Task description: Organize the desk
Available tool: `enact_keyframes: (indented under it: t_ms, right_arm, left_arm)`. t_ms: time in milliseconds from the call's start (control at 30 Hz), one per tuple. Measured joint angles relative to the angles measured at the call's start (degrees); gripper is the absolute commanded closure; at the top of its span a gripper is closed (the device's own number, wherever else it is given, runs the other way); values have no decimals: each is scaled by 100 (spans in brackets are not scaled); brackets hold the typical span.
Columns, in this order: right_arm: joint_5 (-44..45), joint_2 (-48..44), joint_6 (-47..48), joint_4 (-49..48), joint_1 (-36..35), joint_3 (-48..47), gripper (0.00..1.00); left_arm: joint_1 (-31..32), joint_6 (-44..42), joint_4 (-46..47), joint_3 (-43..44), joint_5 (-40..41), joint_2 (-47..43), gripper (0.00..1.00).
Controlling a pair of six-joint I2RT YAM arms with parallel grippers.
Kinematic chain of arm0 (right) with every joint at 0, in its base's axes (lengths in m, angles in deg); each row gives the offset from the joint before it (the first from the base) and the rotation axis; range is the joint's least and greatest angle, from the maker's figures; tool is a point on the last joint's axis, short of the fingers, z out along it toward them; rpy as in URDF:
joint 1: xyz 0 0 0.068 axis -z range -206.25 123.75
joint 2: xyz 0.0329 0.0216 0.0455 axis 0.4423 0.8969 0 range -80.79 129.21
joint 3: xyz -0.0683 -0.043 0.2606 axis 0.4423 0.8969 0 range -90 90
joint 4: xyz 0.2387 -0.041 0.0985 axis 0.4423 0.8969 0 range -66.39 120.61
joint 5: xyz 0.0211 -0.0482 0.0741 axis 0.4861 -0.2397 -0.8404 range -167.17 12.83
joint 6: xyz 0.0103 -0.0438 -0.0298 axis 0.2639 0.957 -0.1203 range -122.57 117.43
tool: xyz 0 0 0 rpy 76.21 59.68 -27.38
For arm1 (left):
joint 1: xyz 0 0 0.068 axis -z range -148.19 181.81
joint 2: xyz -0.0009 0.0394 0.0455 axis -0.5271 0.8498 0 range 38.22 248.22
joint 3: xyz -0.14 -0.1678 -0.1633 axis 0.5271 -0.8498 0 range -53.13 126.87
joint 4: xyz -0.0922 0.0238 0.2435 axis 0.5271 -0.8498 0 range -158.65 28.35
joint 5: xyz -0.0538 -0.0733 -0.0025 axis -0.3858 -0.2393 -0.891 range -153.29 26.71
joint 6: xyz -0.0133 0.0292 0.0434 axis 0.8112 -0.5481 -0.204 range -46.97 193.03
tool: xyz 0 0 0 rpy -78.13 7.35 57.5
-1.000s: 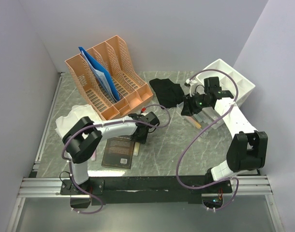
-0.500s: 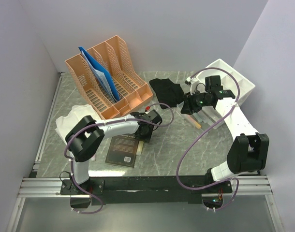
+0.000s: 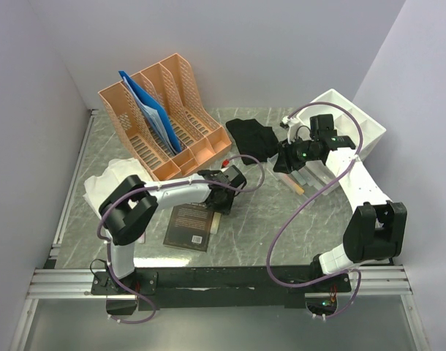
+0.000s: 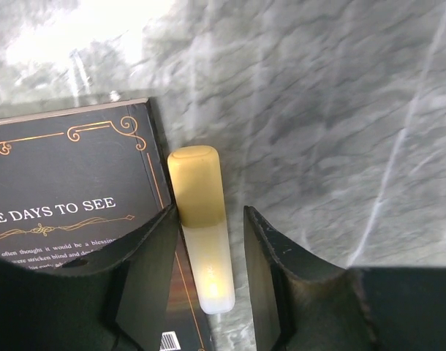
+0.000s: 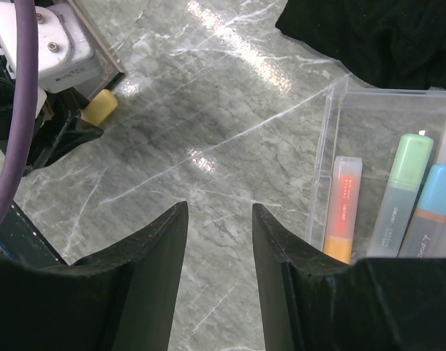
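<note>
Two hands: both spread, neither pinching anything.
Left hand [image 4: 210, 213]: straddles the yellow marker [image 4: 197, 197], lying on the worktop [image 4: 318, 110] along the book [image 4: 69, 190] edge, touching it.
Marker axis: lengthways through the gap, square to the closing line.
Right hand [image 5: 219, 208]: farther off, empty, beside the clear box [image 5: 333, 146].
Unclear: whether the left finger touches the marker; from above the hand covers it.

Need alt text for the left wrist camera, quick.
A yellow marker lies between the open fingers of the left tool, along the right edge of a black book with white lettering. Both rest on the grey-green marble desk.
</note>
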Motion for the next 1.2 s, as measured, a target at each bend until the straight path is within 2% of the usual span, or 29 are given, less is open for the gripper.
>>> enact_keyframes:
  t_ms: [67,200,433,667,1200]
  right_arm:
    - [0,0,0,0,0,0,52]
    - [0,0,0,2,0,0,52]
    - [2,0,0,2,0,0,52]
    - [2,0,2,4,0,0,52]
    - [2,0,2,2,0,2,52]
  left_arm:
    - [15,2,96,0,-22,0,45]
    - [70,24,264,-4,-33,0,40]
    - [114,136,385,-63,138,-92,42]
    - [118,170,601,-157,122,-433,50]
    - [116,258,643,-160,31,-195,44]
